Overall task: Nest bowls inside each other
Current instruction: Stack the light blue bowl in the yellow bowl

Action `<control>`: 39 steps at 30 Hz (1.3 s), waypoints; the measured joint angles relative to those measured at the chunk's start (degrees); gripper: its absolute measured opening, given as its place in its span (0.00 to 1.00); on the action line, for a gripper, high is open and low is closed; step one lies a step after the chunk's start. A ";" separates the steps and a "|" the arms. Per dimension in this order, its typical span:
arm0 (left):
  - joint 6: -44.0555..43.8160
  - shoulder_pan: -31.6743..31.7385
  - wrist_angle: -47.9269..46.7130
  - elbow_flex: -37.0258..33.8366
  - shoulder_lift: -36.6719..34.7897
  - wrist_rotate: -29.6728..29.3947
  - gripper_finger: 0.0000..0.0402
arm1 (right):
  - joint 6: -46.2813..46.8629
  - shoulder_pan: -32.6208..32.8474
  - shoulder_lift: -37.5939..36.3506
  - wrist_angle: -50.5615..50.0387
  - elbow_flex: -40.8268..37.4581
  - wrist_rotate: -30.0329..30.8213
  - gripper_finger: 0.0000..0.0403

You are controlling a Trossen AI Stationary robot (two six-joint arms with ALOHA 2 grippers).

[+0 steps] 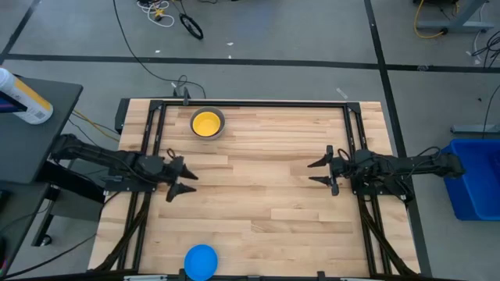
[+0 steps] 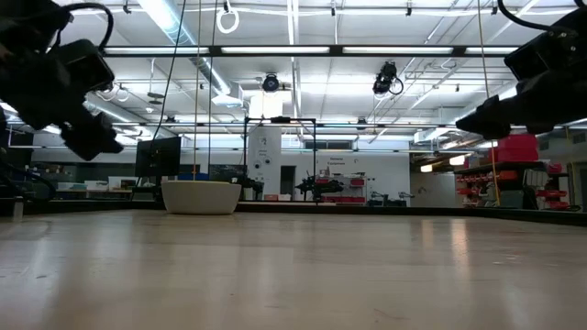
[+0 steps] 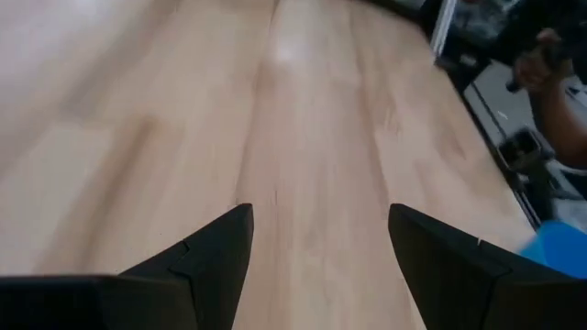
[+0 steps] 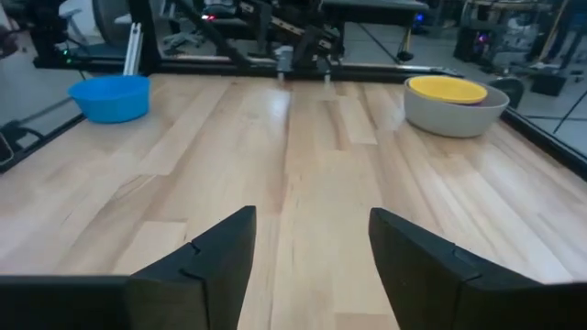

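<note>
**Both grippers open and empty above the table, bowls at the far and near edges**

From above, the wooden table (image 1: 258,187) carries a grey bowl (image 1: 219,117) near its far edge, left of centre, with a yellow bowl (image 1: 206,123) nested inside it. A light blue bowl (image 1: 201,261) sits alone at the near edge, also left of centre, well apart from the stack. The left gripper (image 1: 187,182) hangs over the left part of the table with its fingers spread and nothing between them. The right gripper (image 1: 316,172) faces it from the right side, fingers likewise parted and empty. Neither touches a bowl.

At table height, the grey bowl (image 2: 201,196) stands on the far part of the table, left of centre. Both arms show only as dark shapes in the upper corners, clear of the tabletop.

The left wrist camera looks past the left gripper (image 3: 321,240), whose two dark fingers (image 3: 211,257) stand wide apart over bare wood, holding nothing. A sliver of the light blue bowl (image 3: 559,249) shows at the table's edge.

The right wrist camera shows the right gripper (image 4: 312,240) with its fingers (image 4: 215,252) apart and empty above the boards. Beyond them lie the light blue bowl (image 4: 111,96) on one side and the grey bowl (image 4: 456,114) on the other, with the yellow bowl (image 4: 447,89) sitting inside it.
</note>
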 joint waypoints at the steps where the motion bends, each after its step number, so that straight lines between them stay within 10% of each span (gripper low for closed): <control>1: -1.44 -0.54 -1.42 0.08 0.02 0.92 0.65 | -0.14 0.00 0.32 -0.01 0.00 0.02 0.55; 13: -17.41 -13.40 -1.53 2.72 8.13 2.42 0.65 | 1.04 -0.02 3.97 0.02 0.00 0.09 0.50; 29: -25.59 -33.69 3.58 28.68 51.64 -8.30 0.65 | 4.16 -0.02 5.66 0.07 0.00 0.05 0.49; 39: -30.02 -36.66 11.95 33.32 62.96 -10.42 0.65 | 7.23 -0.02 5.66 0.07 0.00 0.00 0.53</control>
